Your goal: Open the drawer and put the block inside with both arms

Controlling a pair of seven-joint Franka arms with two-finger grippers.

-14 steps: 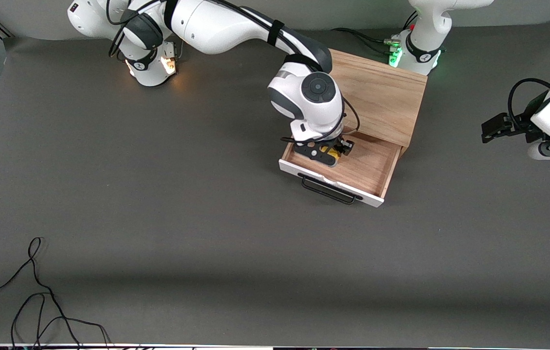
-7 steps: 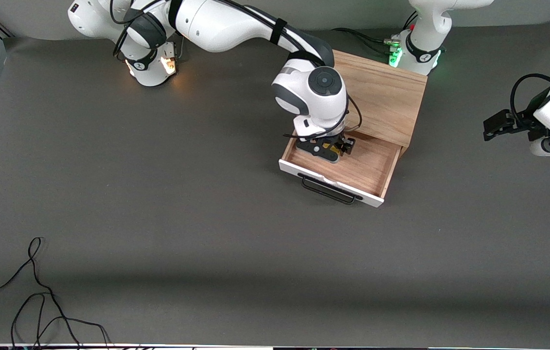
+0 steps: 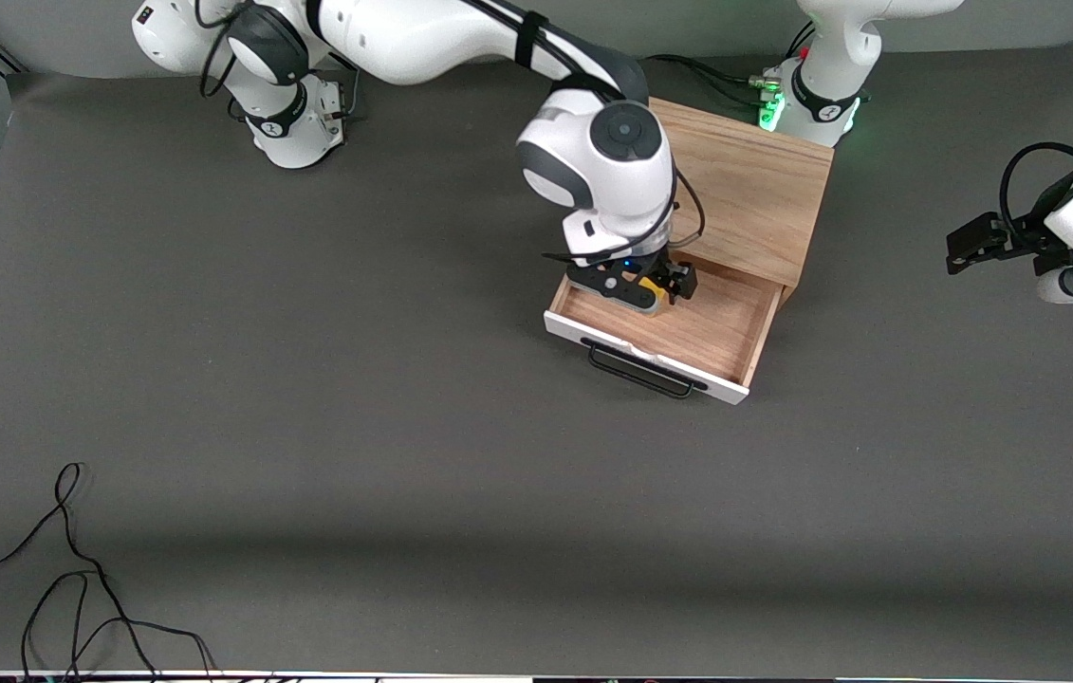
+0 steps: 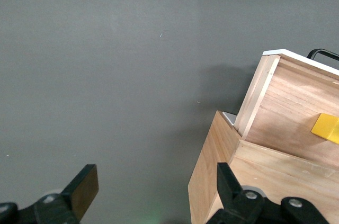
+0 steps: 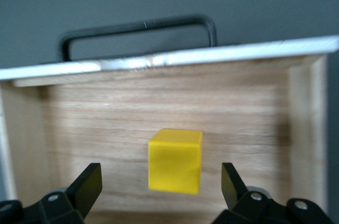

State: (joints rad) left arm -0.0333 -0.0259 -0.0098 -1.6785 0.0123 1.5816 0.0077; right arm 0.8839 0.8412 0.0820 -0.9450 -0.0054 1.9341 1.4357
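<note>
Block (image 5: 175,160) free on drawer (image 5: 296,128) floor, seen by right wrist | right tool (image 3: 642,287) spread above | left tool (image 4: 153,189) open, waiting.

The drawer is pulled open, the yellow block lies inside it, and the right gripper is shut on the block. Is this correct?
Not entirely. The drawer is open and the block lies inside it, but the right gripper is open: the right wrist view shows its fingers spread apart on either side of the block, not touching it.
</note>
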